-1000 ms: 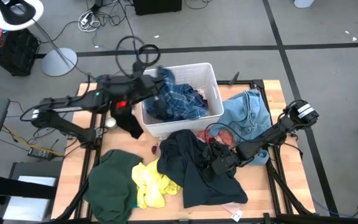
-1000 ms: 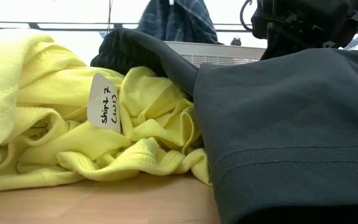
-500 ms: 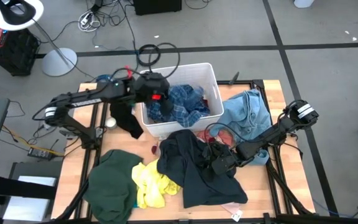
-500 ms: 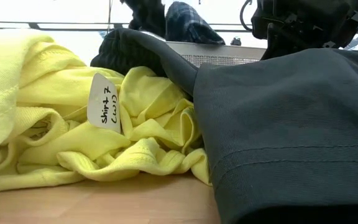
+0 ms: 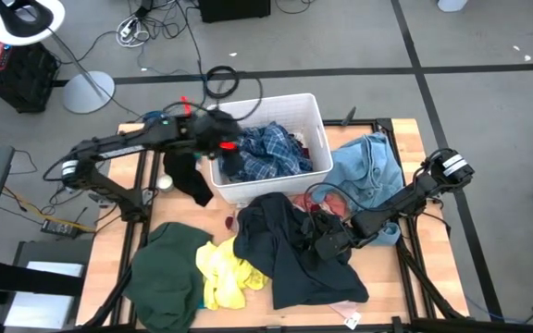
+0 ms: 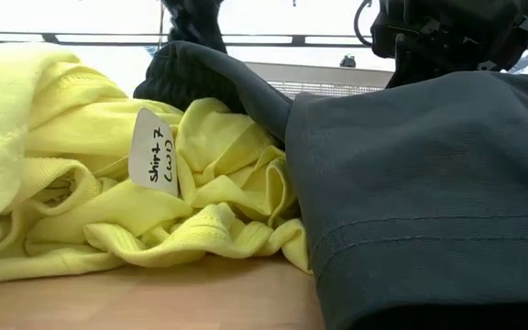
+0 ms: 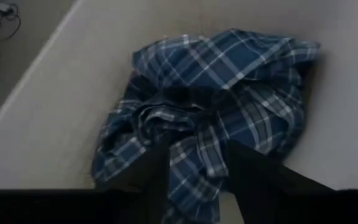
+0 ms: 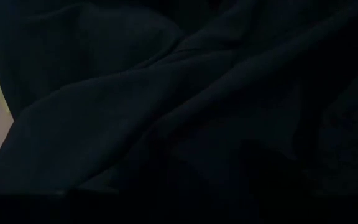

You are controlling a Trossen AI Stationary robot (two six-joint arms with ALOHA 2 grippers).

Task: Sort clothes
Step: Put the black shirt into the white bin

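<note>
- High view gives you the key relation: the left claw [image 5: 225, 141] hangs over the near-left part of the white bin [image 5: 315, 113], with the blue plaid shirt [image 5: 271, 153] lying in the bin just beneath and to its right.
- Left wrist view shows that claw's two fingers [image 7: 148, 177] parted, with nothing held between them; the plaid shirt [image 7: 210, 118] sits bunched on the bin floor directly ahead, a fold passing between the tips.
- Your right claw [image 5: 327, 238] is low on the dark navy garment [image 5: 290, 250] in front of the bin; it is part open, though its wrist view shows mostly dark cloth.
- For the next pick, judge by reach: the dark green garment [image 5: 167, 273] and yellow shirt [image 5: 225, 273] lie on the table's front left, nearer the left arm, while the light blue denim [image 5: 370, 166] lies right of the bin, nearer the right arm.
</note>
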